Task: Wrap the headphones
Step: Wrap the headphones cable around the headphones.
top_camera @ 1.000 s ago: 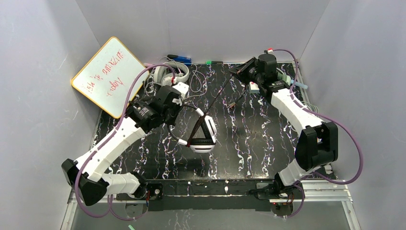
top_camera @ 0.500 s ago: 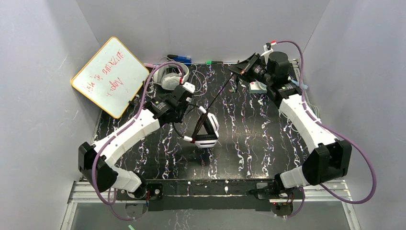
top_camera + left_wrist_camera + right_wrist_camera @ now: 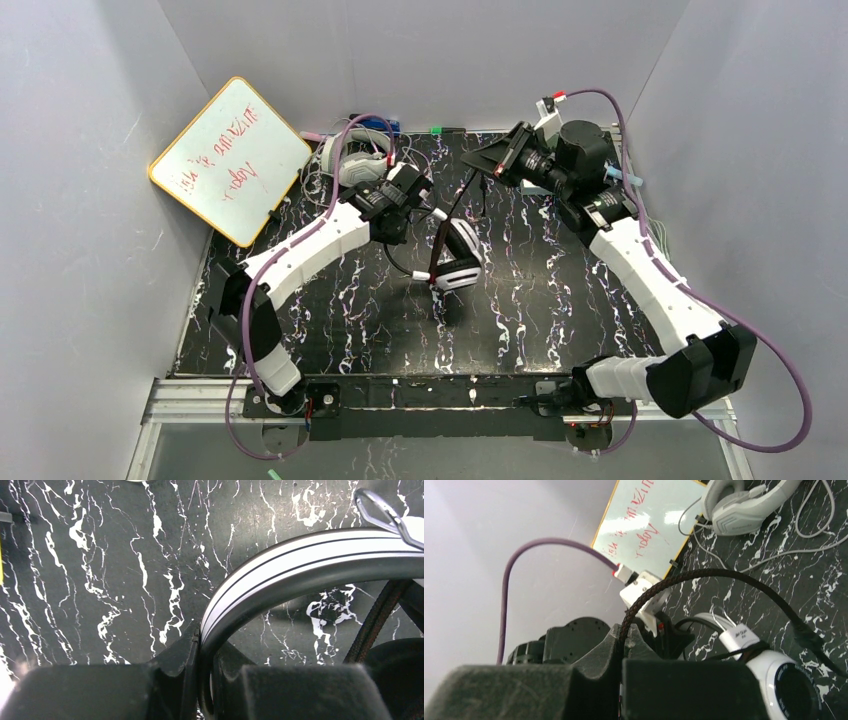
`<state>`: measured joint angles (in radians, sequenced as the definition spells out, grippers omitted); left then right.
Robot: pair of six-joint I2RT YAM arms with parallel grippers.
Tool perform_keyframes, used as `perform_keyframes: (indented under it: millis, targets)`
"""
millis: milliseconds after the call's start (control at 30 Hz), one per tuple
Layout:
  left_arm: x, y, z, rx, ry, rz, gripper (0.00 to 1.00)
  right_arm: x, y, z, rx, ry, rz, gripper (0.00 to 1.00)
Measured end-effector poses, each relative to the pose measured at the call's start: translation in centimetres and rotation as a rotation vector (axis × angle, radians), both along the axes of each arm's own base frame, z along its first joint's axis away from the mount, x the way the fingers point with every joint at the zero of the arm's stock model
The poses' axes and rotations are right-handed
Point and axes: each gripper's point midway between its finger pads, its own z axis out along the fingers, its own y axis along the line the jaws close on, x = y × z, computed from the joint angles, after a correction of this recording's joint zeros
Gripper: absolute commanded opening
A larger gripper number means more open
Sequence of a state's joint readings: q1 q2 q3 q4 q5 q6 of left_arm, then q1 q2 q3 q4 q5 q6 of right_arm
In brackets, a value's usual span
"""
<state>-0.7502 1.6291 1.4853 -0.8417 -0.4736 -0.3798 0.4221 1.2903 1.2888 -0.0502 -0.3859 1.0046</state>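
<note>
Both wrists: your left fingers (image 3: 192,655) clamp the band (image 3: 300,555) of the headphones (image 3: 458,262), and your right fingers (image 3: 613,642) pinch their cable (image 3: 704,575). Wrapping looks well under way, and the grey headset (image 3: 350,165) beyond your left fingers is untouched.

Over the middle of the table (image 3: 540,300) hangs the nearest headset (image 3: 455,258), with the left gripper (image 3: 420,205) just behind and left of it. Its cable (image 3: 458,205) runs back and rightward to the right gripper (image 3: 480,160). Behind and left of this headset lies a second headset (image 3: 350,165), and the whiteboard (image 3: 230,160) stands farther left.

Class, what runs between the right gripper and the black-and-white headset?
A braided black cable, pinched in the right gripper and running straight down to the black-and-white headset; the top view shows it.
</note>
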Motion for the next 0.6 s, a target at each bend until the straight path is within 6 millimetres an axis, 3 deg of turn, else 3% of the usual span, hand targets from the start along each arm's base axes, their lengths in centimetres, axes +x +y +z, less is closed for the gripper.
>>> perform_keyframes:
  millis: [133, 367, 600]
  targets:
    - [0.2, -0.2, 0.1, -0.033, -0.012, 0.092, 0.0, -1.7, 0.6, -0.5, -0.01, -0.007, 0.022, 0.01]
    - [1.7, 0.5, 2.8, -0.118, -0.126, 0.322, 0.0, -5.6, 2.8, -2.2, -0.026, 0.003, 0.088, 0.01]
    - [3.1, 1.1, 3.3, -0.234, -0.168, 0.493, 0.0, -7.3, 3.0, -5.4, -0.057, 0.034, 0.076, 0.12]
